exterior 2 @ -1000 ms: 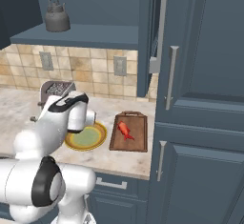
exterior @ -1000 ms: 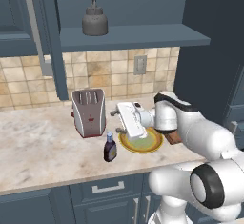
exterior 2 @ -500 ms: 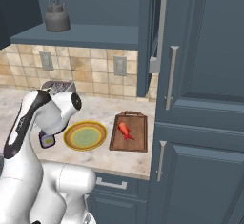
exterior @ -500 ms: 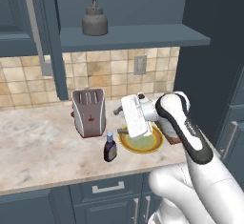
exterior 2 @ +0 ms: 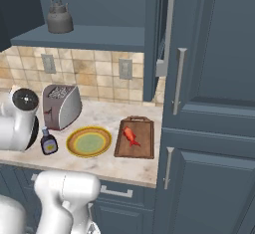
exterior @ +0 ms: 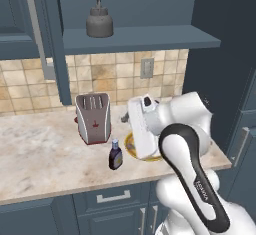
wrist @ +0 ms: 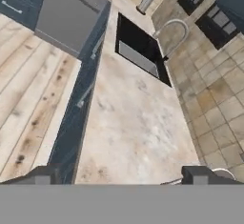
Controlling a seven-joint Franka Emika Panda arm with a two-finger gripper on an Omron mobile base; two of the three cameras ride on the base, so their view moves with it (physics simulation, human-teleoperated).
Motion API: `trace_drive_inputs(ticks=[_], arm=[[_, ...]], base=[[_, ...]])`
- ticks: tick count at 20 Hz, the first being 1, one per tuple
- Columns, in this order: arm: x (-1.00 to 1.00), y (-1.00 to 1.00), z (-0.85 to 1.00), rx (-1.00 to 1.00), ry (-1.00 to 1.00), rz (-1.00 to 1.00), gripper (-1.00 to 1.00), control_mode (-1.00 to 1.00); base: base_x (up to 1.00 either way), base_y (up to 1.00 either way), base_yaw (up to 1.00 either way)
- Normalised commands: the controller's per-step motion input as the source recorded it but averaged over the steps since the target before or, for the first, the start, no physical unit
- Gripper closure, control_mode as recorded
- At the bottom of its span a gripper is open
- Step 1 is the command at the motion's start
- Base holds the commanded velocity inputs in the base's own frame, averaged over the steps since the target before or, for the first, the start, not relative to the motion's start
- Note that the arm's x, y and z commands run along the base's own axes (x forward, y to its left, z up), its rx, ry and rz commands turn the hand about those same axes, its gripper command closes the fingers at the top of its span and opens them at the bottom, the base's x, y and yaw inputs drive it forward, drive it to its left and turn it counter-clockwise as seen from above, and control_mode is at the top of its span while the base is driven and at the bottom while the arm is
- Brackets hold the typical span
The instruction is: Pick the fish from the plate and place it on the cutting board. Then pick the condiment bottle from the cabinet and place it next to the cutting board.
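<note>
Fish (exterior 2: 130, 135) lay on the cutting board (exterior 2: 135, 138), right of the plate (exterior 2: 88, 141); the condiment bottle (exterior 2: 48, 143) stood on the counter (exterior: 40, 151) near the toaster (exterior: 93, 117). The gripper (wrist: 121, 174) was wide open, empty, above bare counter.

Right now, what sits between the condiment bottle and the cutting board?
The plate lies between the condiment bottle and the cutting board, seen in the right base view.

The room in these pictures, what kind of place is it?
Most likely a home kitchen: a toaster on the marble counter, a kettle on a cabinet shelf, tiled backsplash.
</note>
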Motion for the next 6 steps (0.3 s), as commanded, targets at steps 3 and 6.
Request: trace_drive_inputs(ticks=[3,6], arm=[[-0.55,0.00,-0.06,-0.27,-0.51,0.00,-1.00,-1.00],[-0.52,-0.06,-0.03,-0.21,-0.59,0.03,-1.00,-1.00]], base=[[0.00,0.00,0.00],[0.00,0.00,0.00]])
